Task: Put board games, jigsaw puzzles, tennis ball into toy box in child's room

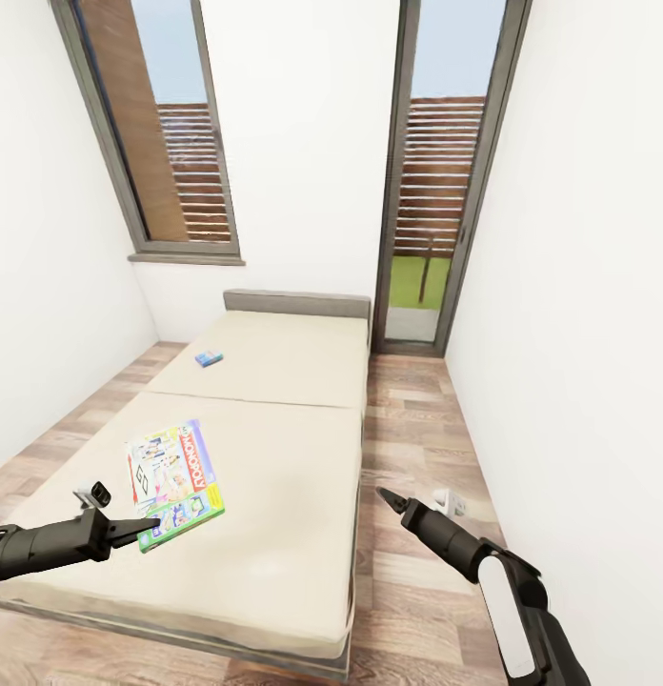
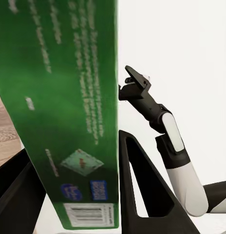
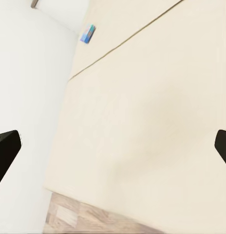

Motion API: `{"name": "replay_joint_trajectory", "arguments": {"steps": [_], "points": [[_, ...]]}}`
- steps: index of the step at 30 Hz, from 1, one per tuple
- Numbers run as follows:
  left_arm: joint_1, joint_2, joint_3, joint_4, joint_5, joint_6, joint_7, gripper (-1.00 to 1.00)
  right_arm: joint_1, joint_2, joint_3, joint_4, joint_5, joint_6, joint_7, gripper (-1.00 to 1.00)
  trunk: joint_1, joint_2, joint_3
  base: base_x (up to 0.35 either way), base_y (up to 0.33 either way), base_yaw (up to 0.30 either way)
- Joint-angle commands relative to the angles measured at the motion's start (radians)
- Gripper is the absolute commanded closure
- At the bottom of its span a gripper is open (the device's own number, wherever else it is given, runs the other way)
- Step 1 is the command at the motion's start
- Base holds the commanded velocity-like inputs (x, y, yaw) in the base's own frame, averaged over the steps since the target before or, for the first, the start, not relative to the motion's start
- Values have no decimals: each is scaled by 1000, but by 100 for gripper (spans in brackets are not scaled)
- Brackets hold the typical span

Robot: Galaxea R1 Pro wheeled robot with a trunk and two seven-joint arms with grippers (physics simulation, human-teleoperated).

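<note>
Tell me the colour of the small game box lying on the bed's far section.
The small game box is blue, best seen in the head view.

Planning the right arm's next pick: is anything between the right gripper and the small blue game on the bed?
Nothing visible: bare mattress of the bed lies between the open right gripper and the small blue game.
</note>
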Motion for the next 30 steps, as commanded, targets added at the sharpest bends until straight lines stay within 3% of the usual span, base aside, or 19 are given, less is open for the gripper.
{"name": "replay_joint_trajectory", "arguments": {"steps": [1,17,30], "points": [[-1,0,-1,0,0,11,-4,100,-1,1,-3,-1,-2,8,3,-100,-4,6,2,0,0,257],[-1,0,4,0,1,11,-5,100,-1,2,-2,-1,-2,7,4,-100,-65,118,61,0,0,270],[-1,0,4,0,2,11,-5,100,-1,1,-1,-1,-2,8,4,-100,-115,209,103,0,0,41]]}}
